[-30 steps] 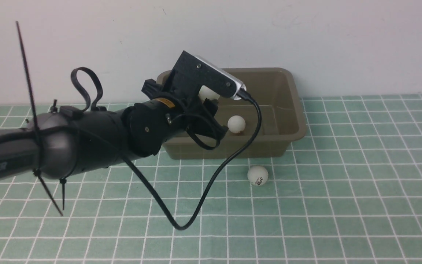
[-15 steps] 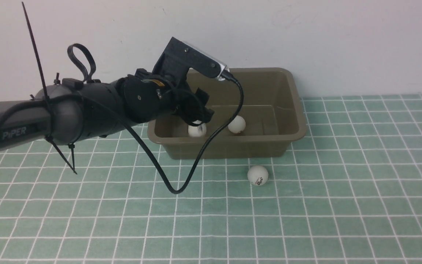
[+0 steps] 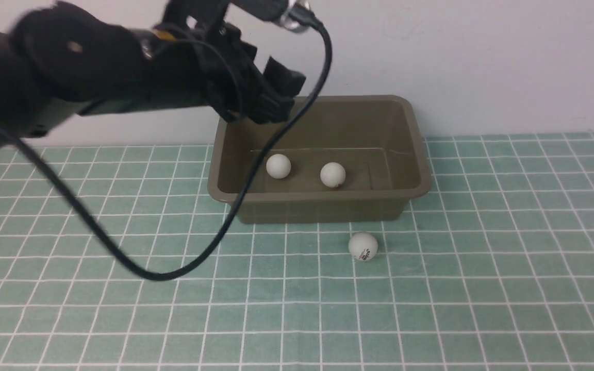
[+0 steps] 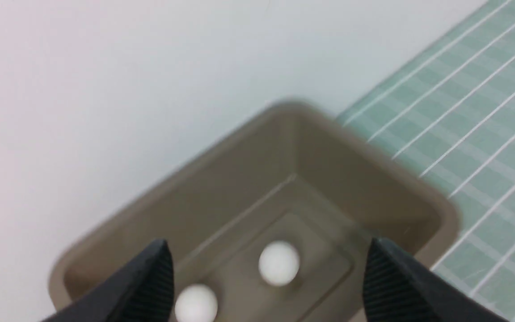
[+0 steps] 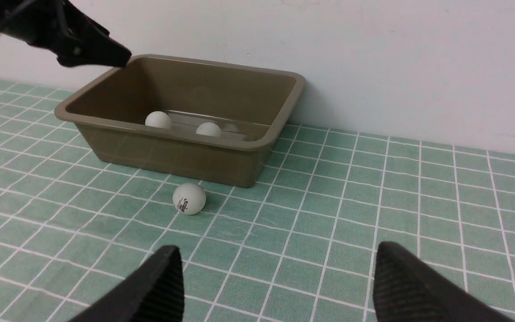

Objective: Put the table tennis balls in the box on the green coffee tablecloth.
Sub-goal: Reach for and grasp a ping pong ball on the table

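The olive-brown box (image 3: pixel 317 195) stands on the green coffee tablecloth (image 3: pixel 482 257) against the wall. Two white table tennis balls (image 3: pixel 278 166) (image 3: pixel 332 174) lie on its floor. A third ball (image 3: pixel 363 246), with a dark logo, rests on the cloth just in front of the box. My left gripper (image 3: pixel 276 98) hovers above the box's back left corner, open and empty; its wrist view looks down on both balls (image 4: pixel 278 264) (image 4: pixel 196 304). My right gripper (image 5: pixel 279 247) is open and empty, high over the cloth, with the logo ball (image 5: pixel 189 198) ahead of it.
A white wall (image 3: pixel 482 62) rises right behind the box. A black cable (image 3: pixel 163 275) hangs from the left wrist in a loop that reaches the cloth in front of the box's left end. The left arm (image 3: pixel 70 67) fills the upper left.
The left gripper opened and dropped its ball into the box, then rose up and back to the left. That ball now lies left of the other one.
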